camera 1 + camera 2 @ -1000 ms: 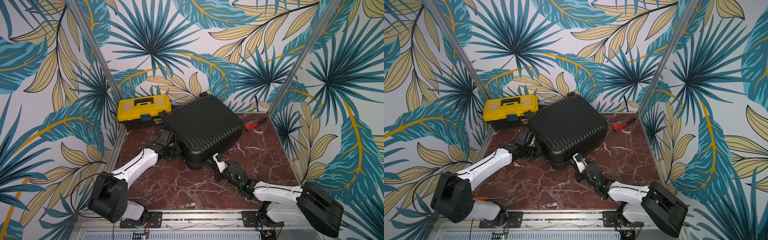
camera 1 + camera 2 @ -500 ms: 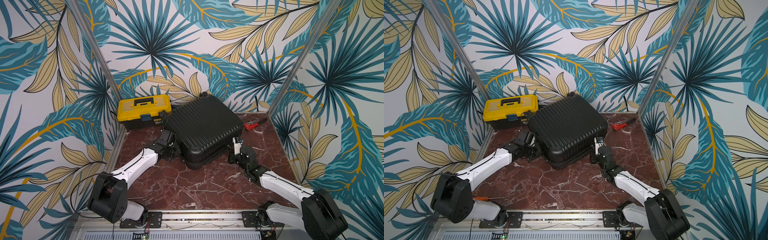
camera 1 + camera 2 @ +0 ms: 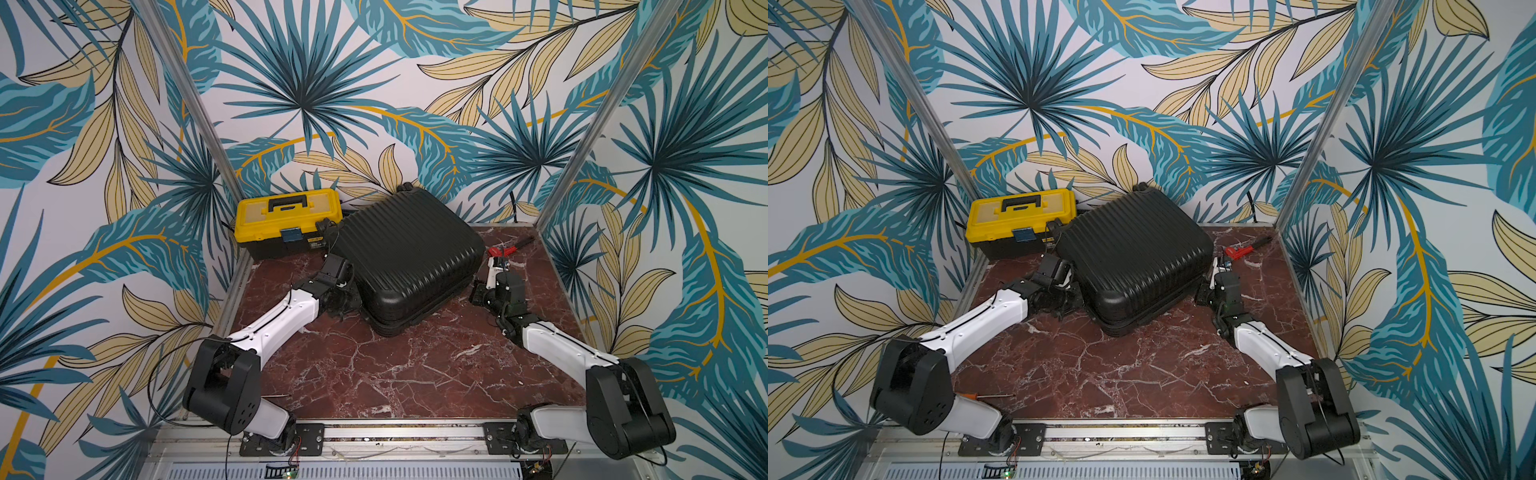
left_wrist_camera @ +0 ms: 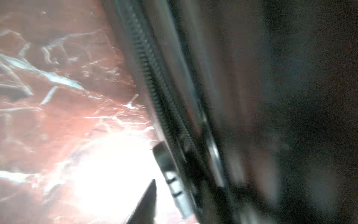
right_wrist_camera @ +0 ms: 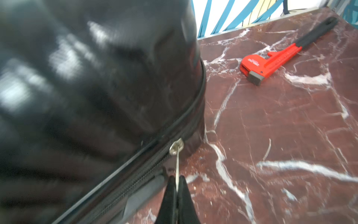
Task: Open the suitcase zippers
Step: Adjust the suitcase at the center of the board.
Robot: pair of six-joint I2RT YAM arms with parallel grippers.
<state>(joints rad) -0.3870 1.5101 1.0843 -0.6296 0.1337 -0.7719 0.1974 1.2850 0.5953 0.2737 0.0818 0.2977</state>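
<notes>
The black ribbed suitcase (image 3: 407, 257) (image 3: 1133, 257) lies flat at the back of the marble table. My right gripper (image 5: 177, 179) is shut on the thin silver pull of one of the zippers, whose slider (image 5: 176, 145) sits near the case's right corner. In both top views this gripper (image 3: 478, 295) (image 3: 1202, 295) is at the case's right side. My left gripper (image 3: 347, 297) is against the case's left side. In the left wrist view one dark fingertip (image 4: 150, 197) stands apart from a silver pull tab (image 4: 174, 184) on the zipper track (image 4: 155, 77). The other finger is lost in dark blur.
A yellow-and-black toolbox (image 3: 286, 220) stands at the back left, touching the case. A red pipe wrench (image 3: 505, 249) (image 5: 271, 62) lies near the back right, close to my right gripper. An orange-handled screwdriver (image 3: 988, 397) lies near the left arm's base. Patterned walls close three sides.
My right gripper has travelled with the pull from the case's near corner along its right side towards the back. My left gripper's jaws have parted; that arm has stayed put.
</notes>
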